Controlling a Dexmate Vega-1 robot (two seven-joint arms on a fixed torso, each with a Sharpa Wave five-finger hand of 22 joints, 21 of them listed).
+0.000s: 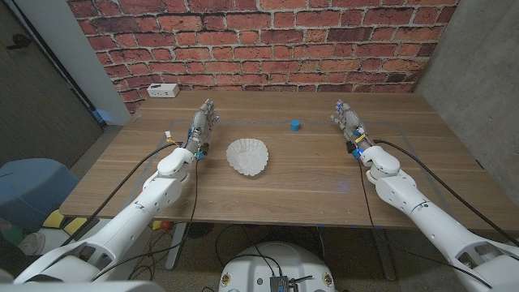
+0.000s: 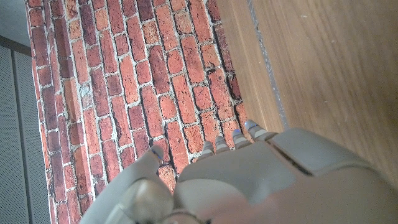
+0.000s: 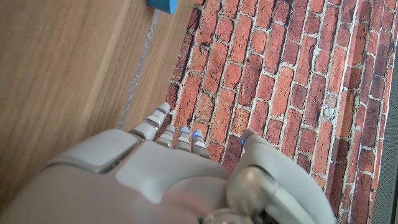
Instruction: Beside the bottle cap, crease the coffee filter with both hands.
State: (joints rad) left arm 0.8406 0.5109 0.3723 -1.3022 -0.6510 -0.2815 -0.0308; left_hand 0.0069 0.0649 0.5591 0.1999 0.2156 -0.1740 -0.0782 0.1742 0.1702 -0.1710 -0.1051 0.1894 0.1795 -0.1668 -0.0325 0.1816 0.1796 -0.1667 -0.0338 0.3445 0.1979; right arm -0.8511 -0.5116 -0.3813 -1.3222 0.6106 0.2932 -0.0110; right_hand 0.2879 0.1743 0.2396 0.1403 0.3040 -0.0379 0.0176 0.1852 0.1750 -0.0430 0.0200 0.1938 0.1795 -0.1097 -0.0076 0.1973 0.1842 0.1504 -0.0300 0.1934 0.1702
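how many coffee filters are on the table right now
1. The white coffee filter lies near the middle of the table, between the left hand and right hand, nearer the robot than the blue bottle cap. Neither hand touches it.

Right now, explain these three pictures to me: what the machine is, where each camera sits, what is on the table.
This is a robot with two arms, each ending in a hand. The wide picture comes from a camera on its head, looking down at a wooden table. The left hand and right hand hold nothing. Between them lies a white coffee filter, and behind it a small blue bottle cap. A white box sits by the brick wall. The other two pictures come from wrist cameras, looking along the palm of each hand.
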